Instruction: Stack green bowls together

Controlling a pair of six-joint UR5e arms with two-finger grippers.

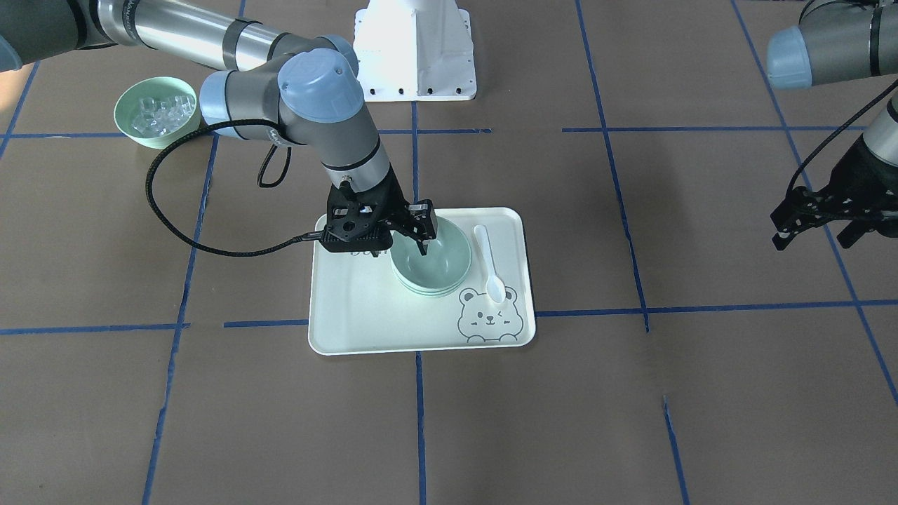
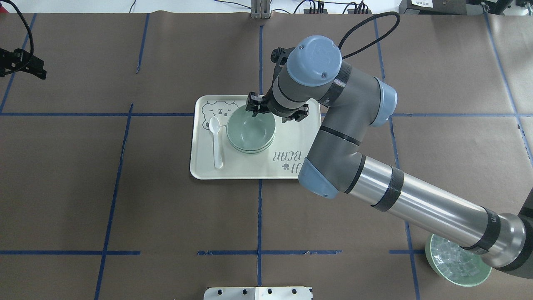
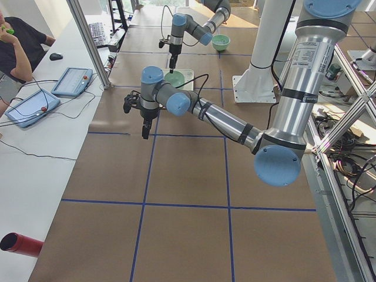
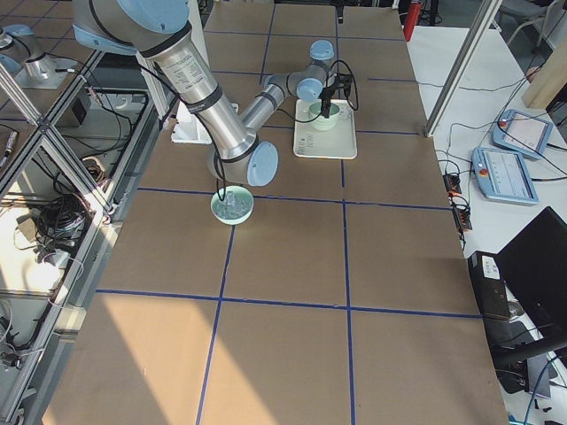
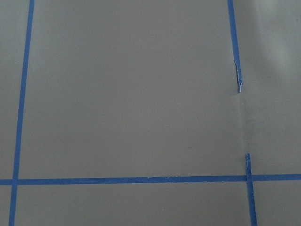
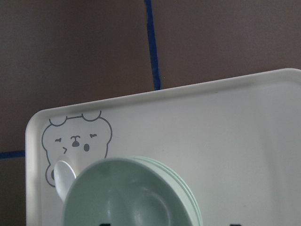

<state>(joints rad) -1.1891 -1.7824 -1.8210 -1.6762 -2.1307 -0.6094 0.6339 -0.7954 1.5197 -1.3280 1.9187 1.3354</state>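
The green bowls (image 1: pixel 431 265) are sitting nested in one stack on the bear-print tray (image 1: pixel 365 319), just beside a white spoon (image 1: pixel 489 263). My right claw (image 1: pixel 393 235) is hanging spread wide over the stack, gripping nothing. My left claw (image 1: pixel 817 235) is hanging open and empty, well apart.

Robotics lab. Table (image 2: pixel 166 216) papered brown and gridded with blue tape (image 2: pixel 259 216), white arm pedestal (image 1: pixel 415 49) on it, aluminium frame posts (image 3: pixel 88 41) round the cell. Teach pendants (image 3: pixel 32 108) on the side bench (image 3: pixel 35 170), cables (image 3: pixel 346 170) tangled under the frame, operator (image 3: pixel 17 53) seated near a keyboard (image 3: pixel 97 32).
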